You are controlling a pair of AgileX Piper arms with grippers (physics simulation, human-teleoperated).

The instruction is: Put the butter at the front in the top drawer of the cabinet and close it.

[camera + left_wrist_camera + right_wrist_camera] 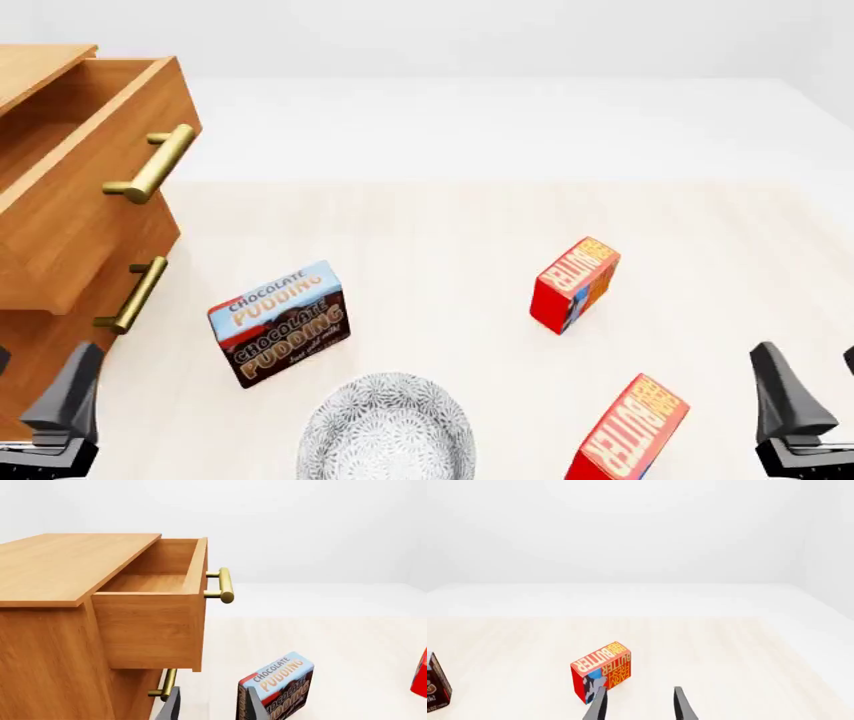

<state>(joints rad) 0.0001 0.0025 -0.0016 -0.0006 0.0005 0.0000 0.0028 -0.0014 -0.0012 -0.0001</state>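
Two red butter boxes lie on the table in the front view. The butter at the front [627, 432] sits near the lower edge, left of my right gripper [817, 388], which is open and empty. The look-alike butter [577, 283] lies farther back and also shows in the right wrist view [602, 676], ahead of the open right gripper [639, 707]. At far left, the cabinet [40, 62] has its top drawer [83, 150] pulled out and empty inside [150, 582]. My left gripper [34, 390] is open below the cabinet, holding nothing.
A brown-and-blue chocolate pudding box [278, 322] stands right of the cabinet, just ahead of the left fingers [253, 705]. A grey patterned bowl [387, 432] sits at the near edge between the arms. The lower drawer's brass handle [134, 295] sticks out under the open drawer.
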